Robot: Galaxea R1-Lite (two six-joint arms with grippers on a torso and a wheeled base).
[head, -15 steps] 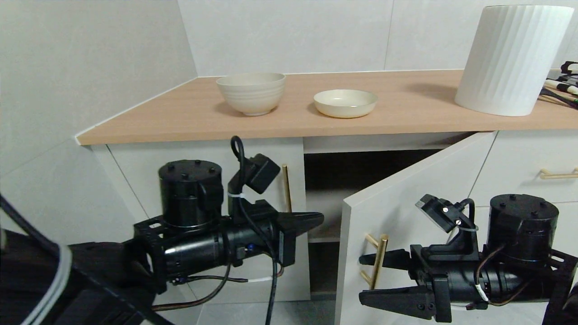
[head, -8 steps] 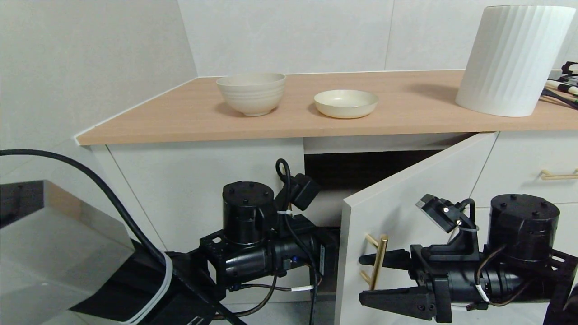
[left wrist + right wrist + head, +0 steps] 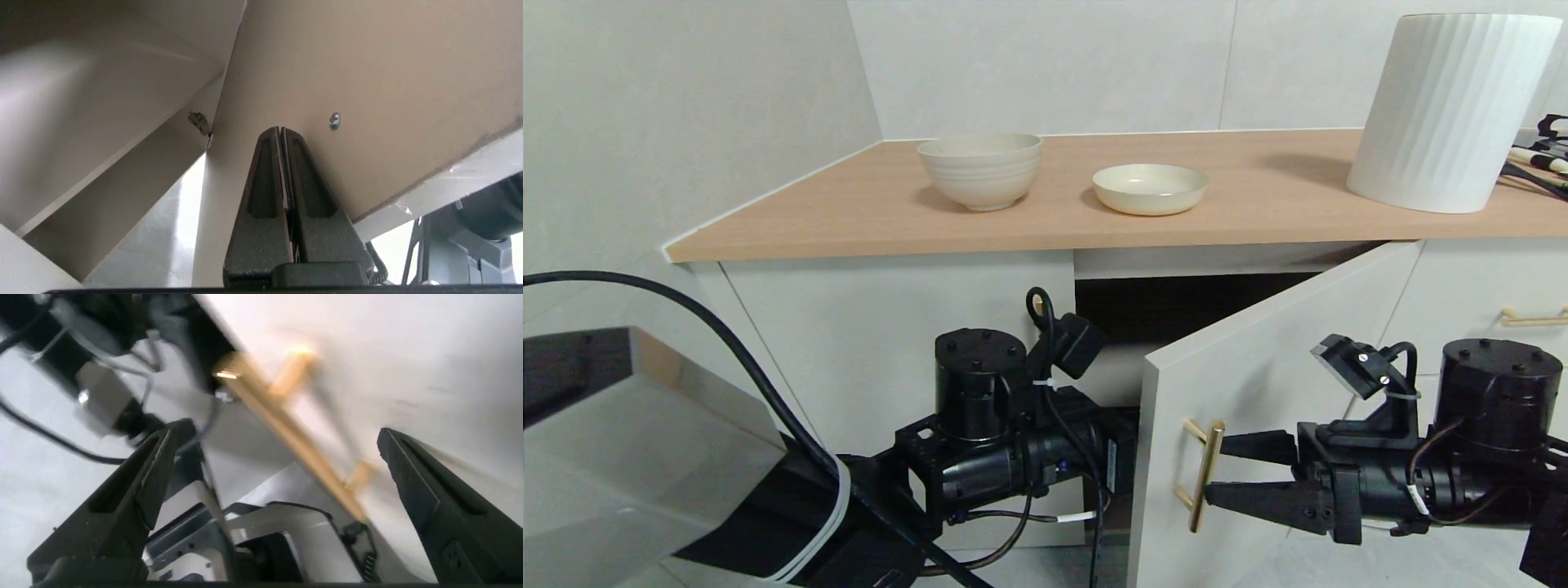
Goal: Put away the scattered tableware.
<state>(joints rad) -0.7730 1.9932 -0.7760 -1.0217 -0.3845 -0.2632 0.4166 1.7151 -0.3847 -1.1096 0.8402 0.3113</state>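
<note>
On table (image 3: 849, 220), toward back-left corner: cream ribbed bowl (image 3: 980, 170), upright, mouth up, round, no long axis. Just right, apart: shallow cream dish (image 3: 1150, 188), mouth up. Bare tabletop around both. Below: cabinet door (image 3: 1258, 351) ajar, brass handle (image 3: 1203, 478) vertical. Right claw (image 3: 1217, 469) spread wide, tips just beside handle. Left claw (image 3: 279, 143) pinched closed, empty, near door's inner face.

Pale tiled walls (image 3: 1054, 65), meeting in a corner at the far left end of a wooden countertop (image 3: 866, 220). Beneath it, a white cabinet (image 3: 890, 327). One door (image 3: 1258, 351) swung outward on its right-hand hinges, with a brass bar handle (image 3: 1205, 474) upright near the free edge and a dark interior (image 3: 1176, 302) behind. Further right, a drawer front (image 3: 1478, 286) with a horizontal brass handle (image 3: 1535, 314). Grey floor (image 3: 1049, 566) below. Soft, even light throughout, with faint shadows on the countertop.
</note>
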